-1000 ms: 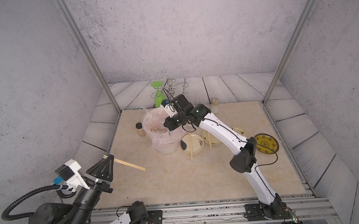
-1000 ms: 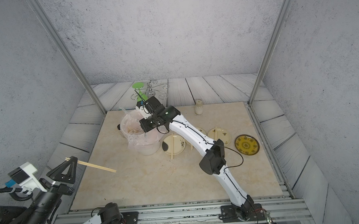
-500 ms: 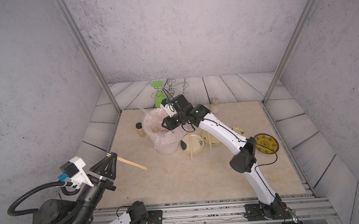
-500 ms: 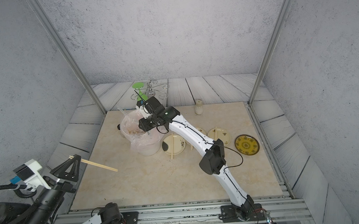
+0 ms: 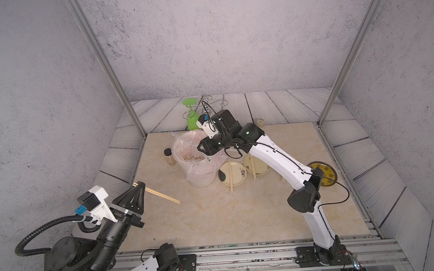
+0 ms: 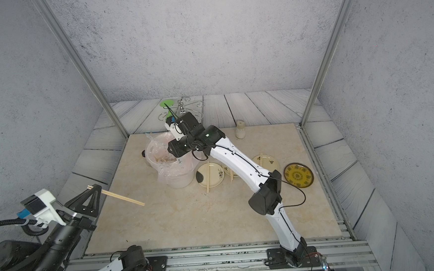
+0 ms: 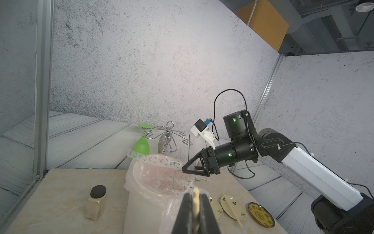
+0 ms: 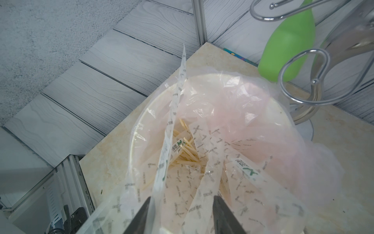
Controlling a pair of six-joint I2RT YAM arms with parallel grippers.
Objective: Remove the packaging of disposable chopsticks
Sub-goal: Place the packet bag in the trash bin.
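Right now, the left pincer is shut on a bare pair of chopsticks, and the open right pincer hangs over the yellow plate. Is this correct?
Not quite. The open right pincer hangs over the lined white bin, as the right wrist view and both top views show. The rest holds: the left pincer is shut on a bare pair of chopsticks.

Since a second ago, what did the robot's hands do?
The right gripper opened over the bin and let go of a wrapper. The left gripper carried its chopsticks a little toward the bin. Plates and jar stayed put.
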